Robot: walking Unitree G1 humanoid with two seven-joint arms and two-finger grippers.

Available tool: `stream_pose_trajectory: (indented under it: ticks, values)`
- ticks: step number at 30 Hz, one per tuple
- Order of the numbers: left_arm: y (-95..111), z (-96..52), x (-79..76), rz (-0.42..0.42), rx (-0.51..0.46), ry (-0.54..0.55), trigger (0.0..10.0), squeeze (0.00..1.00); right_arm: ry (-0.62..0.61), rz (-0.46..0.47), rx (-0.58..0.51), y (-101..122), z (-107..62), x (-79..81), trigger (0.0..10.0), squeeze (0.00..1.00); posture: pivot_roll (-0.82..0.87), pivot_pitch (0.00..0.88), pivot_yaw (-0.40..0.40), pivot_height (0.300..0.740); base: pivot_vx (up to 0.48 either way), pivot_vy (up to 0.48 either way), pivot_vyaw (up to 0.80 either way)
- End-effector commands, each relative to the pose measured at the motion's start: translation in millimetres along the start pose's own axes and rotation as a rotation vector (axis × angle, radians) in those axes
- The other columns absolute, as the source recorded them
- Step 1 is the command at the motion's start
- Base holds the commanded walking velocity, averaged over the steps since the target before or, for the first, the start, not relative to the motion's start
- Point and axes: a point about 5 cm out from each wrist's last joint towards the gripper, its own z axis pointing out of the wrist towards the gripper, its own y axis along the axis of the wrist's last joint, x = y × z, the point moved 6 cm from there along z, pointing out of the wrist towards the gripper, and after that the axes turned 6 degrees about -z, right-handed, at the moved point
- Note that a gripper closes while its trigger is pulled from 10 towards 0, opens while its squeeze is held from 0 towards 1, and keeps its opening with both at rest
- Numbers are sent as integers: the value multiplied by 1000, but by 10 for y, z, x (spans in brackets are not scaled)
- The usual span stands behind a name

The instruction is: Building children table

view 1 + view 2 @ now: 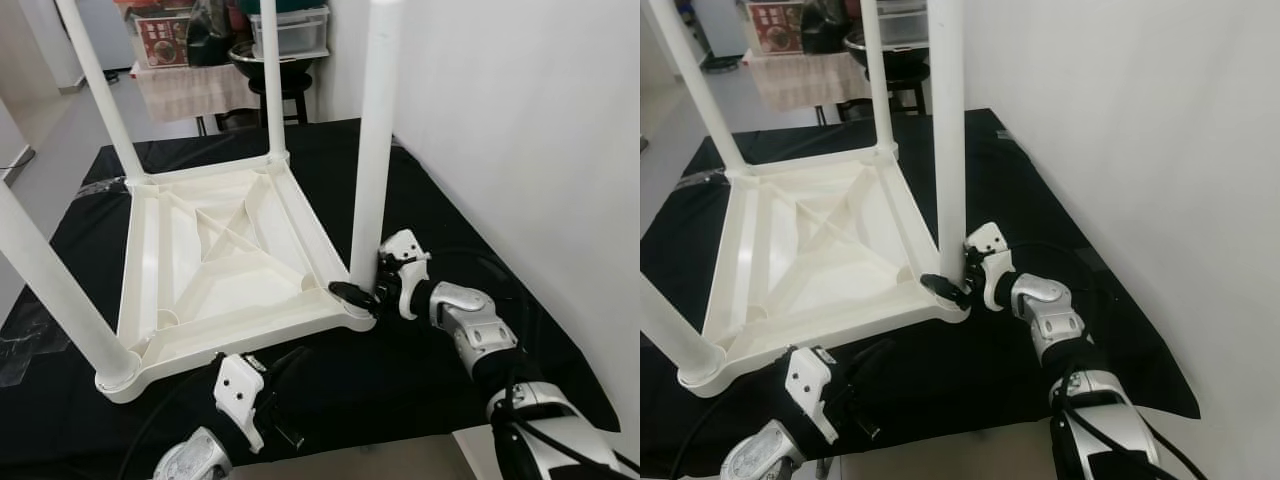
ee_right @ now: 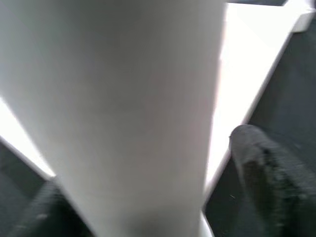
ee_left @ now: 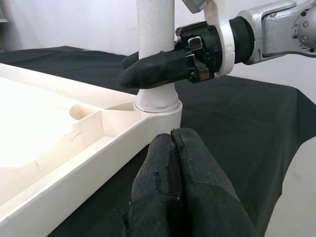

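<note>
white plastic everywhere: the children's table top [image 1: 215, 265] lies upside down on a black cloth [image 1: 420, 190] spread over the work table, its ribbed underside facing up. four white legs stand up from its corners: the far left leg [image 1: 100, 85], the far right leg [image 1: 270, 80], the near left leg [image 1: 55, 295] and the near right leg [image 1: 378, 140]. all four look seated in their corner sockets, so the build seems close to done.

the right gripper [image 1: 365, 293] is at the foot of the near right leg, just above the socket collar. its black fingers [image 3: 153, 71] sit on either side of the leg but stand open, so it is not clamped around that leg. in the right wrist view the leg stands between the two dark fingertips.

the left gripper [image 3: 175, 182] is held above the cloth, just beside the table top's near edge and close to the same corner. its two fingers are pressed together with nothing between them.

my judgement: what is left is likely the last seating or twisting of this near right leg, then letting go and turning the table onto its feet. i cannot tell from here whether the leg is fully home in its socket. behind the cloth stand a stool [image 1: 280, 90] and some boxes [image 1: 160, 35], well apart from the work.
</note>
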Motion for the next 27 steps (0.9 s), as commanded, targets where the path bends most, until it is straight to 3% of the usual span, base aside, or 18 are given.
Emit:
stream_pose_trajectory:
  ticks: [1,2,3,9,14,18,19,20,22,24,25,27]
  values:
    - [44,-7,12,0,-24,11,10000,0,17,-6,-39,103,-8,-29,706,0,62,0,-25,740,0,0,0]
    - [44,-7,12,0,-24,11,10000,0,17,-6,-39,103,-8,-29,706,0,62,0,-25,740,0,0,0]
    - [54,-6,27,-8,-32,21,10000,0,32,-2,-55,142,-27,-44,0,0,63,0,-27,740,0,0,0]
    - [33,19,86,1,-35,57,10000,0,33,27,-114,271,-99,-152,0,0,60,0,-32,740,0,0,0]
    - [25,37,113,11,-37,73,10000,0,4,24,-125,220,-157,-178,0,0,59,0,-33,740,0,0,0]
    - [20,34,120,0,-38,74,10000,0,-211,41,-54,-65,-156,-249,0,0,53,0,-45,740,0,0,0]
    - [23,27,125,-6,-37,75,10000,0,-383,93,35,-411,-143,-83,0,0,42,0,-47,740,0,0,0]
    - [24,23,129,-9,-37,75,10000,0,-514,128,98,-619,-202,47,0,0,42,0,-47,740,0,0,0]
    - [24,23,129,-9,-37,75,10000,0,-514,128,98,-619,-202,47,0,0,42,0,-47,740,0,0,0]
    - [17,15,150,-11,-34,74,10000,0,-601,177,137,-790,-213,453,0,0,35,0,-36,740,0,0,0]
    - [18,19,156,-10,-33,73,10000,0,-581,181,125,-766,-171,543,0,0,17,0,-24,740,0,0,0]
    - [18,19,156,-10,-33,73,10000,0,-581,181,125,-766,-171,543,0,0,17,0,-24,740,0,0,0]
